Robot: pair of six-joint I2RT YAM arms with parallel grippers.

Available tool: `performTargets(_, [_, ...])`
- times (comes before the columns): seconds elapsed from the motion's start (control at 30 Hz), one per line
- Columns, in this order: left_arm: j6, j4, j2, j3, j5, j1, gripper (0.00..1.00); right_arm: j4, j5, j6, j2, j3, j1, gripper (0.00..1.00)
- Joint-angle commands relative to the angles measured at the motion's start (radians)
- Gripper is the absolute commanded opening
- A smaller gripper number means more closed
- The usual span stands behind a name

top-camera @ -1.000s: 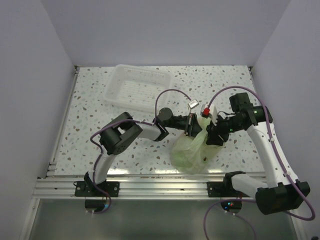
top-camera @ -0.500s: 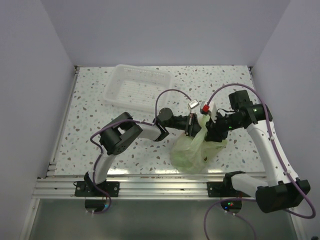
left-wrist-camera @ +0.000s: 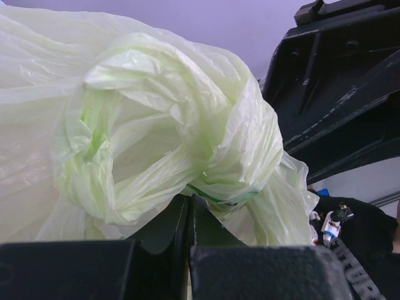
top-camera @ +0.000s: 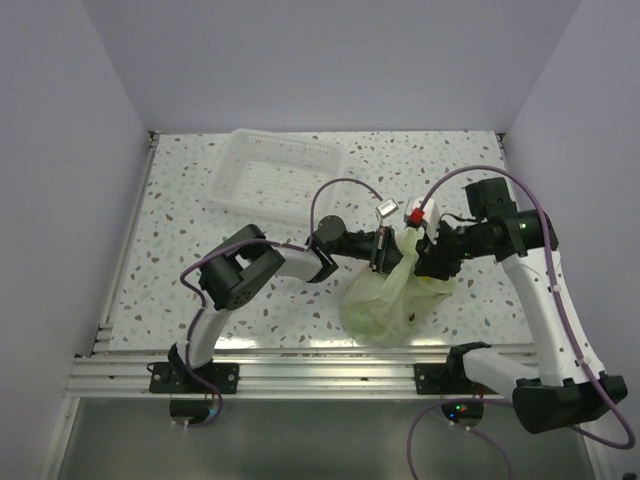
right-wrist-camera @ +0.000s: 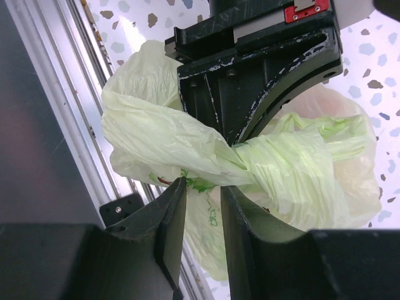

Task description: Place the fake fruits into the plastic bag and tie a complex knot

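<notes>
a lab test cell: plain white walls (top-camera: 70,200), speckled tabletop (top-camera: 180,250), aluminium rail frame (top-camera: 300,375).

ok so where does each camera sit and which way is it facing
Top external: above and behind the bases, looking down on the table; both arms show, meeting at the plastic bag.
Left wrist: on the left arm, facing the knot; left gripper at bottom.
Right wrist: on the right arm, facing the bag; right gripper at bottom.
Shared: bag and opposite gripper.

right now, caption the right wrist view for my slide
Right end effector and left end effector meet at the twisted handles of the plastic bag.
</notes>
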Motion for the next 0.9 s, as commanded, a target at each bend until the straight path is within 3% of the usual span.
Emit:
performTargets(0.0, [0.006,0.319,-0.016,0.013,-0.005,-0.001,0.0,-0.059,0.007,0.022,-0.025,0.044,0.002,0.38])
performTargets(0.07, [0.008,0.318,-0.018,0.013,-0.005,-0.001,0.0,-0.063,0.04,0.028,-0.023,0.038,0.002,0.41])
performTargets(0.13, [0.008,0.318,-0.019,0.013,-0.005,-0.001,0.0,-0.06,0.057,0.03,-0.035,0.031,0.003,0.3])
performTargets(0.2, [0.008,0.318,-0.018,0.015,-0.006,-0.001,0.0,-0.036,0.088,0.039,-0.051,0.003,0.002,0.1])
performTargets(0.37, [0.009,0.315,-0.013,0.021,-0.006,-0.001,0.0,-0.005,0.133,0.042,-0.052,-0.06,0.003,0.01])
performTargets(0.5, [0.009,0.31,-0.015,0.021,-0.006,-0.001,0.0,-0.048,0.082,0.001,-0.032,-0.068,0.003,0.0])
performTargets(0.6, [0.011,0.306,-0.018,0.022,-0.006,-0.001,0.0,-0.05,0.053,-0.013,-0.029,-0.071,0.003,0.07])
performTargets(0.67, [0.011,0.306,-0.018,0.022,-0.008,-0.001,0.0,-0.027,0.051,0.008,-0.035,-0.077,0.003,0.18])
performTargets(0.87, [0.009,0.309,-0.015,0.028,-0.011,-0.004,0.0,0.026,0.014,0.033,-0.014,-0.074,0.005,0.28])
